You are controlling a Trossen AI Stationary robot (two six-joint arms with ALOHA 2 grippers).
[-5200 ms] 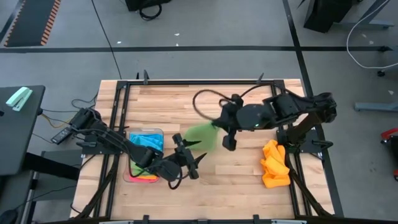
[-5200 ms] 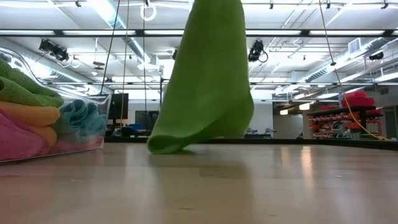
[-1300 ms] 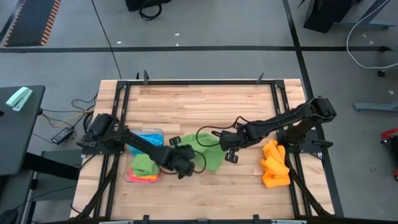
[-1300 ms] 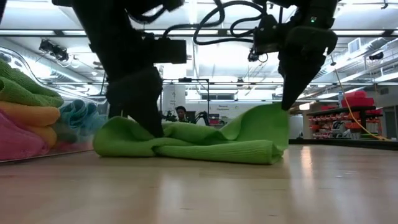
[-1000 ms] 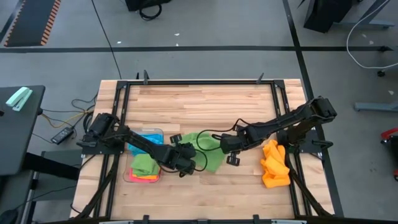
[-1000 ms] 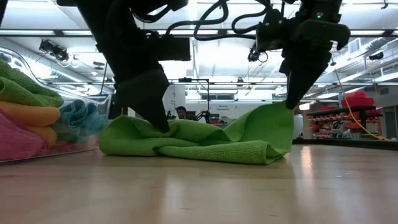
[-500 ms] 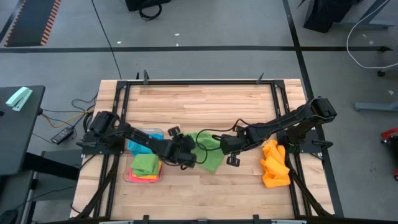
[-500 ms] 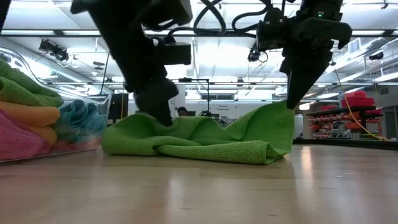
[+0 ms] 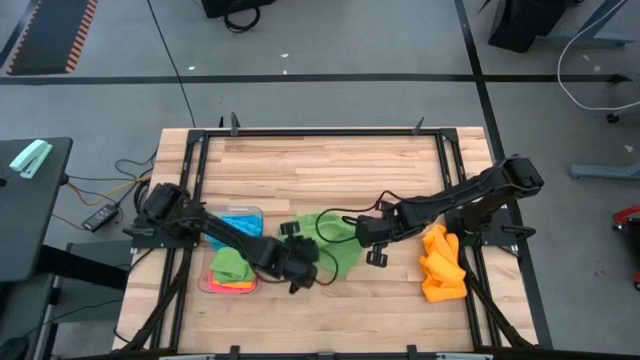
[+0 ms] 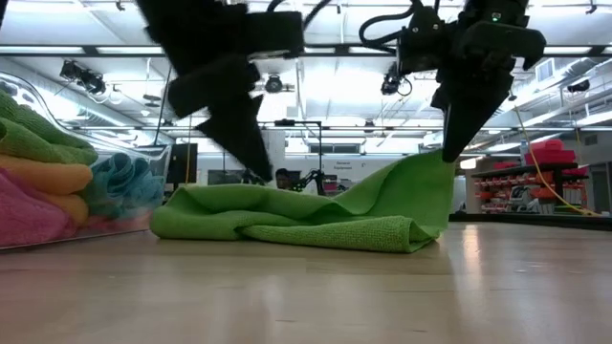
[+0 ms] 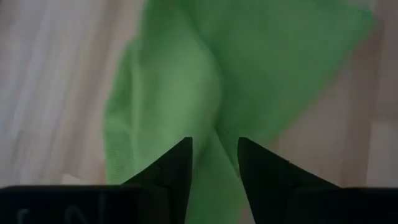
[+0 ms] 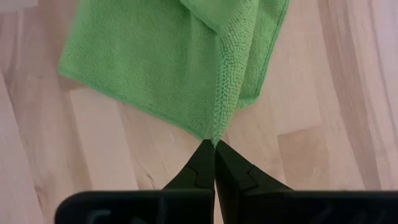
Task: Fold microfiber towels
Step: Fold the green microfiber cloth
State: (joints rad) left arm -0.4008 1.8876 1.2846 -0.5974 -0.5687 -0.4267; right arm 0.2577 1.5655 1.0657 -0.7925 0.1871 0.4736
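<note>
- Because the green towel [image 9: 335, 245] is thin, soft cloth, I judge it light and limp: it will sag and crease wherever I do not support it, and it should not slip much on the wooden surface [image 9: 330, 170].
- It cannot break, so a firm pinch is safe; the risk I see is only a crooked fold.
- The best places to take hold look like the corners and the stitched hem, since a pinch in the middle would bunch it.
- My right end effector [image 12: 214, 149] is clamped on one corner of the green towel, holding that corner raised so the cloth slopes down from it in the low view.
- My left end effector [image 11: 214, 158] hangs just above the opposite, rumpled side with its fingers [image 11: 177, 165] a little apart and nothing between them.
- The green towel lies near the middle of the surface, between my two arms, partly doubled over with a rounded fold along its near edge.
- It is a bright plain green with a fine knit texture and a neat hem.
- More towels [image 10: 43, 186], green, orange, pink and blue, sit stacked in a clear tray [image 9: 240, 213] beside my left arm.
- An orange towel [image 9: 440, 262] lies bunched at the surface's edge near my right arm.
</note>
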